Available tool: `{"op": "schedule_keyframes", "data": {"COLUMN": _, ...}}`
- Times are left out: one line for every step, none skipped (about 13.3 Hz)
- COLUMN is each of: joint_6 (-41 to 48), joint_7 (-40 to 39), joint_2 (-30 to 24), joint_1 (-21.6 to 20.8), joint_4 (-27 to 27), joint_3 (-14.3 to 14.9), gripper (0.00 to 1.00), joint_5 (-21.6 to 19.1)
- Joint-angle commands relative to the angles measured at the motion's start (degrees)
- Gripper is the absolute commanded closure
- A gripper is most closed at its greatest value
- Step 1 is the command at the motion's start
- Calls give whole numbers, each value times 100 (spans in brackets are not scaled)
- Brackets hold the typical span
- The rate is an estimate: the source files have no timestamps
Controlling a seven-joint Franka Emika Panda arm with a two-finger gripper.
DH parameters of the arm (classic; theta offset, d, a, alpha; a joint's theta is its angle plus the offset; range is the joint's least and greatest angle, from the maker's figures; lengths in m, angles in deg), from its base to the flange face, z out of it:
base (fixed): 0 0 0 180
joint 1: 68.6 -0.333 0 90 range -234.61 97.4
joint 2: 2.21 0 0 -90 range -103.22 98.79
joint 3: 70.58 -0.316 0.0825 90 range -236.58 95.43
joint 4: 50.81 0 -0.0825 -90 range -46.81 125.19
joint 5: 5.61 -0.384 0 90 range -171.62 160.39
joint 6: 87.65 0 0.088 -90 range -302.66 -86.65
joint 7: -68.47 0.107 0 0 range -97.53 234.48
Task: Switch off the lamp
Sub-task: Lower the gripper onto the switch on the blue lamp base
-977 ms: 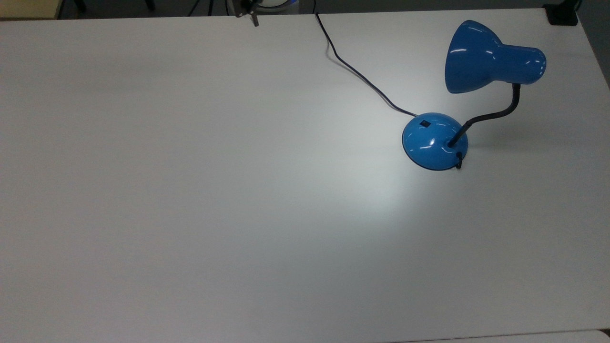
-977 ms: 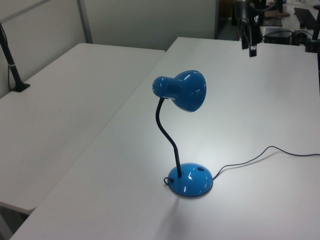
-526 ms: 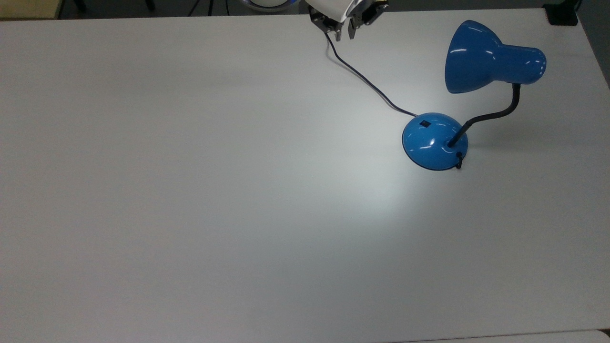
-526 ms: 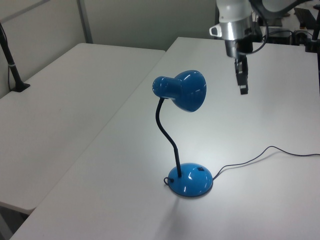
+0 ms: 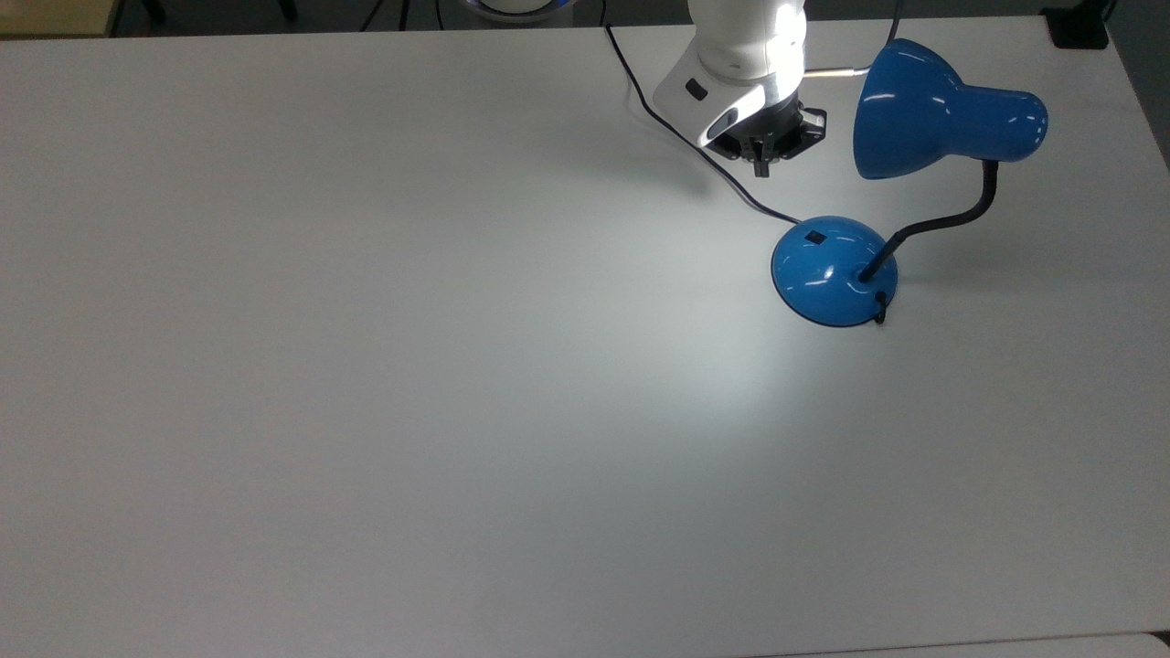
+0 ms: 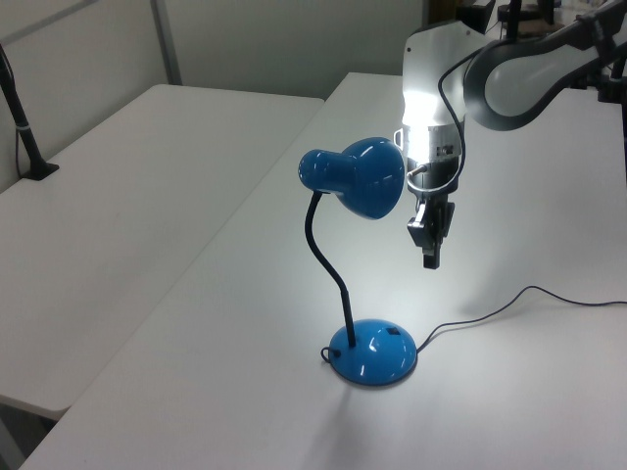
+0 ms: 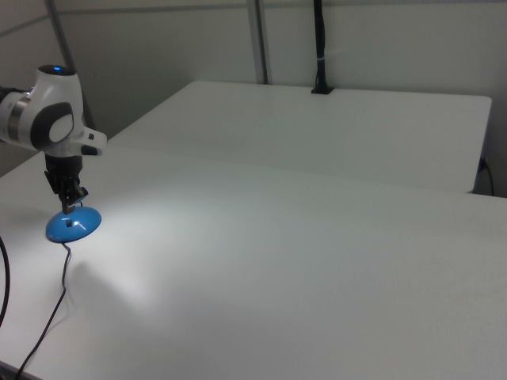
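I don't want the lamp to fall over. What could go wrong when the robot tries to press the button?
The gripper hangs close beside the lamp's shade, so on its way down the arm might bump the shade and tip the lamp. The switch on the base is small, so the fingertips might miss it and slide off the shiny dome. The cord lies under the arm and might get snagged.

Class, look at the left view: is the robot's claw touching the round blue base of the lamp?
No: the claw hangs in the air, clearly above the glossy blue lamp's round domed base.
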Motion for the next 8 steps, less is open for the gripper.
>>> {"op": "schedule_keyframes", "data": {"joint_6": -661, "joint_7": 614, "joint_2": 160, "joint_1": -88, "joint_4": 138, "joint_3": -143, "gripper": 100, "joint_5": -228}}
{"op": "schedule_keyframes", "data": {"joint_6": -889, "joint_7": 860, "joint_2": 265, "joint_1": -97, "joint_4": 138, "joint_3": -205, "gripper": 100, "joint_5": -246}}
{"op": "schedule_keyframes", "data": {"joint_6": -1126, "joint_7": 1149, "joint_2": 353, "joint_1": -97, "joint_4": 138, "joint_3": -266, "gripper": 100, "joint_5": -246}}
{"op": "schedule_keyframes", "data": {"joint_6": -1320, "joint_7": 1361, "joint_2": 450, "joint_1": -106, "joint_4": 138, "joint_3": -302, "gripper": 100, "joint_5": -246}}
{"op": "schedule_keyframes", "data": {"joint_6": -1470, "joint_7": 1450, "joint_2": 538, "joint_1": -158, "joint_4": 138, "joint_3": -337, "gripper": 100, "joint_5": -246}}
{"op": "schedule_keyframes", "data": {"joint_6": -1610, "joint_7": 1494, "joint_2": 591, "joint_1": -193, "joint_4": 147, "joint_3": -337, "gripper": 100, "joint_5": -246}}
{"op": "schedule_keyframes", "data": {"joint_6": -1690, "joint_7": 1538, "joint_2": 653, "joint_1": -220, "joint_4": 138, "joint_3": -337, "gripper": 100, "joint_5": -246}}
{"op": "schedule_keyframes", "data": {"joint_6": -1708, "joint_7": 1547, "joint_2": 679, "joint_1": -238, "joint_4": 138, "joint_3": -346, "gripper": 100, "joint_5": -246}}
